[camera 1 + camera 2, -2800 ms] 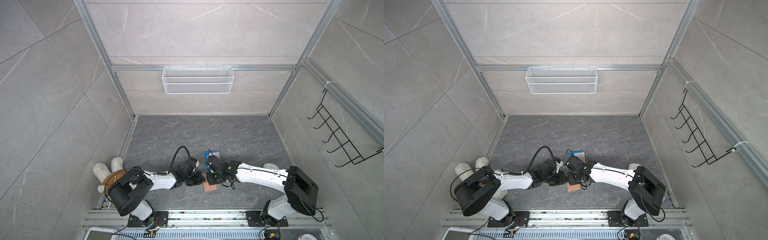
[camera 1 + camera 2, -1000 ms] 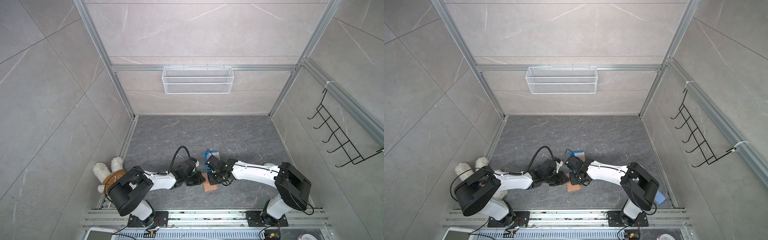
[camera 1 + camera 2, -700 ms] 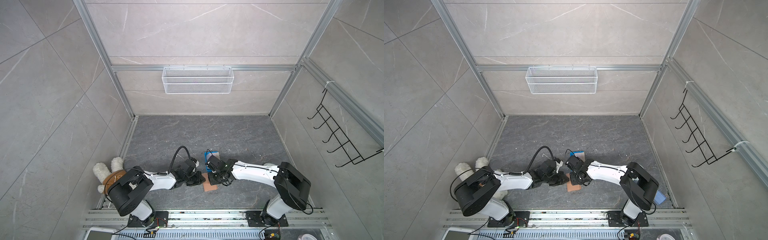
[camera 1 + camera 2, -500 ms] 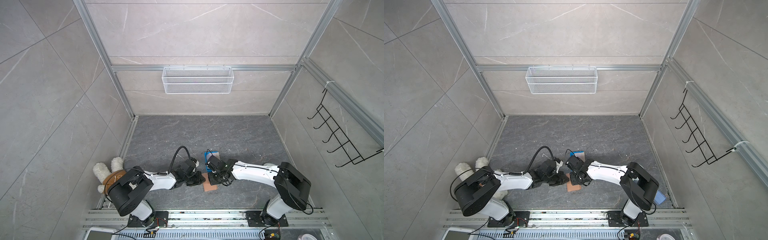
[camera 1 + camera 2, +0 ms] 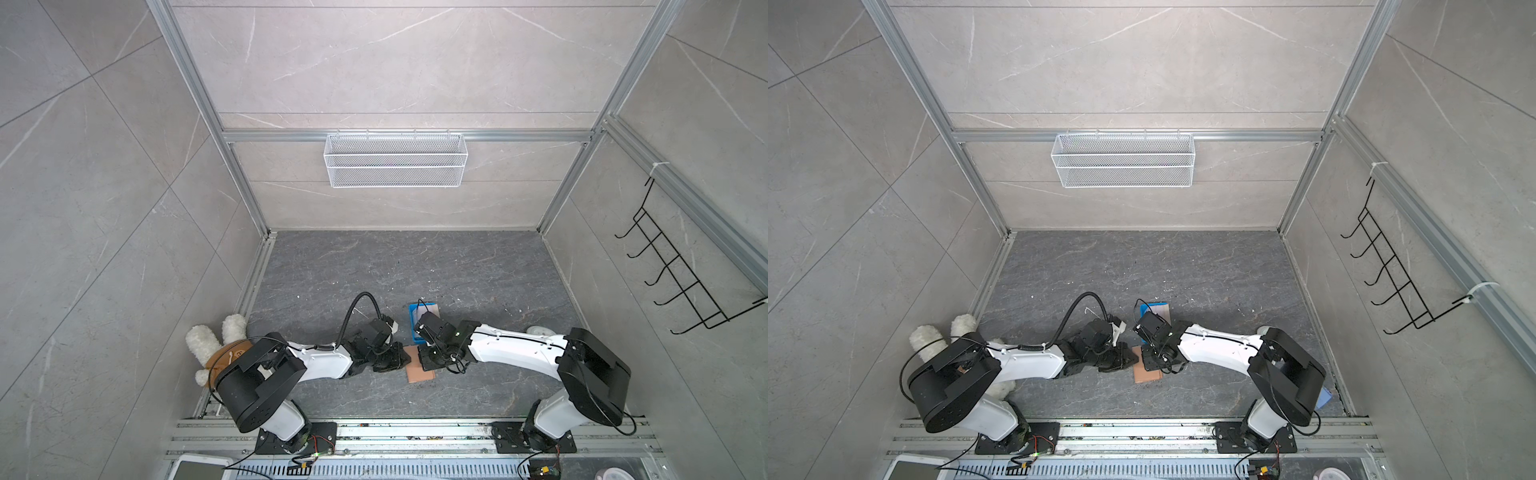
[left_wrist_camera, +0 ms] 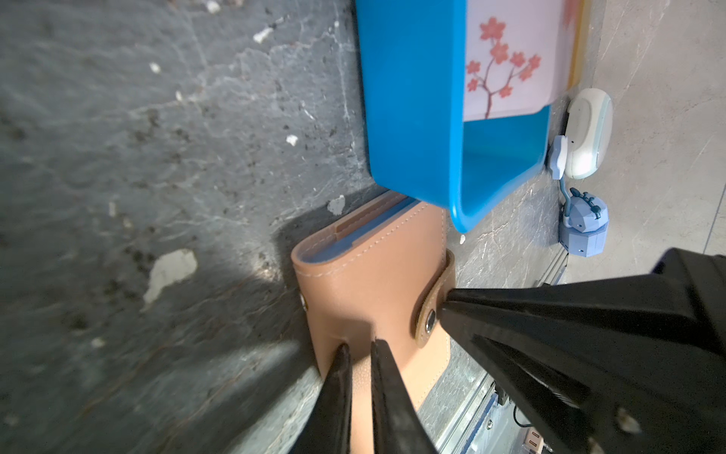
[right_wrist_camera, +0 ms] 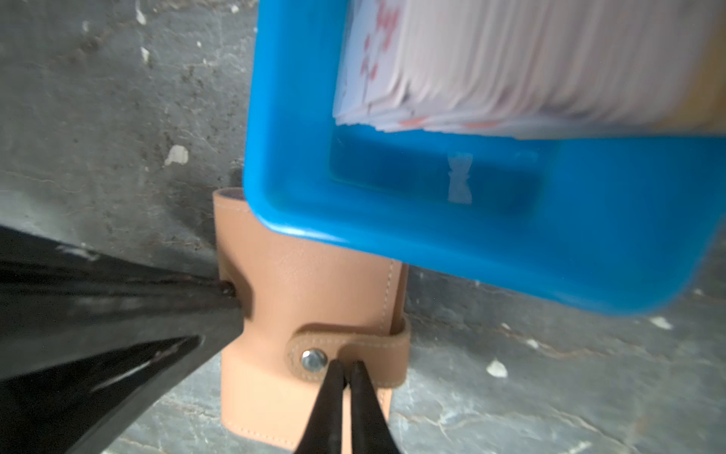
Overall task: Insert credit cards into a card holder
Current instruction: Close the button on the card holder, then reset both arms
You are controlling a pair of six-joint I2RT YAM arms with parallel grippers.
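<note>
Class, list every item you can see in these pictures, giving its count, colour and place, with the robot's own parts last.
card holder: one, tan, snapped closed, between the two grippers.
blue tray: one, blue, just behind the card holder.
credit cards: a stack, count unclear, pale with pink blossoms, in the blue tray.
plush toy: one, white and brown, near left corner.
wire basket: one, white, hung high at the back.
hook rack: one, black, hung on the right side.
oval device: one, white, low on the right side.
faceted figure: one, pale blue, beside the oval device.
left gripper: one, black, jaws closed on the card holder's edge.
right gripper: one, black, jaws shut at the snap tab.
</note>
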